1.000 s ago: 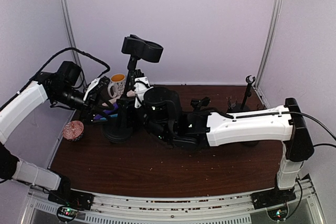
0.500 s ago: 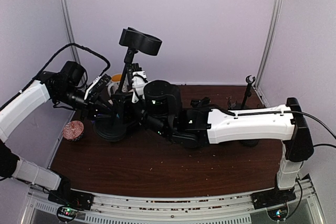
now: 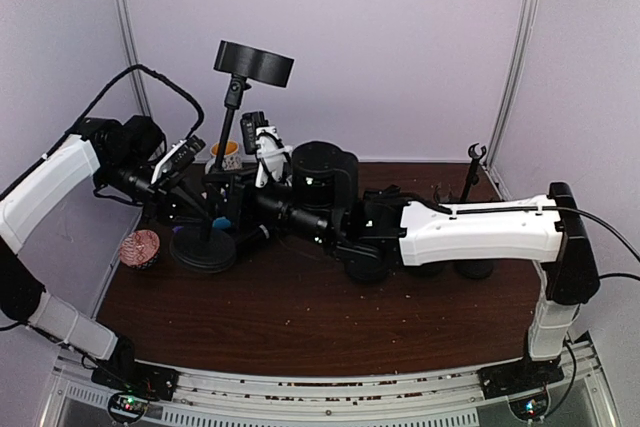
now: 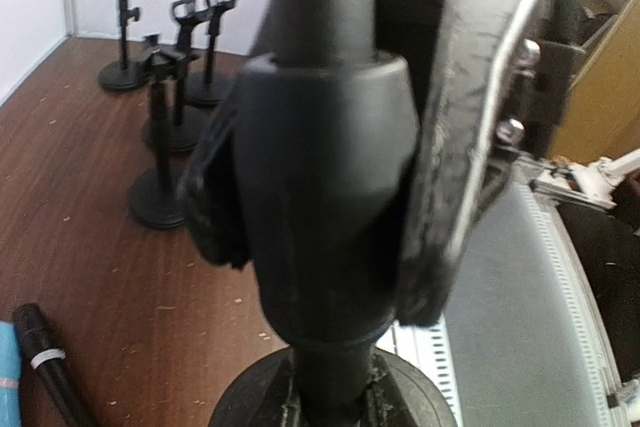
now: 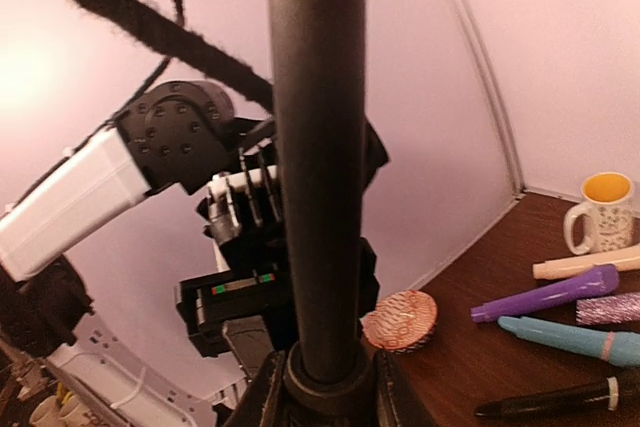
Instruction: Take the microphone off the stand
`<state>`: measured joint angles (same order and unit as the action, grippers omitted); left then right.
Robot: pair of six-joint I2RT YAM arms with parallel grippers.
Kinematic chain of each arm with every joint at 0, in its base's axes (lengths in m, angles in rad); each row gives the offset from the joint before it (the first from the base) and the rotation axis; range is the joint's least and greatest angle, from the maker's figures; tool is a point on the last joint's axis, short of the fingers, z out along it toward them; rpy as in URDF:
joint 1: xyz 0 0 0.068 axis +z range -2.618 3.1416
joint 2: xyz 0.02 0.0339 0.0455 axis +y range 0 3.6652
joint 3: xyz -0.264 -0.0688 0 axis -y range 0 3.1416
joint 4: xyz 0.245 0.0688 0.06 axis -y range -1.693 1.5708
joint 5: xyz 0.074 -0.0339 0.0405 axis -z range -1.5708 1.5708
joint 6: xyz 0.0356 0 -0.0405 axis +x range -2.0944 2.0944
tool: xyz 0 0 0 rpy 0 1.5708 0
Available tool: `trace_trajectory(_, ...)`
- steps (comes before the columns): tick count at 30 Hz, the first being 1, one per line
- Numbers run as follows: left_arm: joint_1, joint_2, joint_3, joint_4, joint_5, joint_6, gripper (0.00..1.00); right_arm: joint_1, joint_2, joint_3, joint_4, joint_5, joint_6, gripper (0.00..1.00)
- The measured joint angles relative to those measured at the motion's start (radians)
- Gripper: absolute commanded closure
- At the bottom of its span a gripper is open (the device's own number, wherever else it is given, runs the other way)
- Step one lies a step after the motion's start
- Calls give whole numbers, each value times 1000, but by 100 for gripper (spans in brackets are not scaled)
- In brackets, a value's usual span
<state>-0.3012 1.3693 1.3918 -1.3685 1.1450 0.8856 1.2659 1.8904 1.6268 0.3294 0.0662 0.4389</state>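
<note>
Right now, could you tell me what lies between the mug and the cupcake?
A white microphone and a purple microphone, seen in the right wrist view.

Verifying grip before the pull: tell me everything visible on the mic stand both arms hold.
The stand is matte black: a round flat base on the brown table, a thin pole roughly upright, a thick collar low on it, and a wide disc-like head on top. The right gripper is shut on the collar; the left gripper is shut on the pole. What the head holds is unclear.
</note>
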Motion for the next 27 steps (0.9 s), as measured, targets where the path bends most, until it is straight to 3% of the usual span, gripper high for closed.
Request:
trace_trajectory(3, 1, 39, 63, -153, 56, 97, 100, -31, -9, -27, 88, -166, 31, 100)
trace_trajectory(8, -5, 41, 81, -277, 161, 155, 100, -84, 2, -31, 218, -442, 109, 99)
trace_trajectory(11, -18, 34, 90, -310, 192, 170, 100, -105, 12, -28, 282, -567, 151, 91)
trace_trajectory(15, -34, 27, 97, -310, 227, 170, 100, -133, 36, -26, 393, -684, 227, 60)
trace_trajectory(18, -32, 31, 108, -306, 214, 182, 100, -142, 42, -30, 436, -706, 289, 35)
trace_trajectory(20, -27, 34, 123, -300, 201, 198, 100, -140, 17, -51, 431, -674, 293, 27)
trace_trajectory(27, -27, 39, 159, -218, 158, 129, 100, -114, -154, -169, 221, -377, 157, 28)
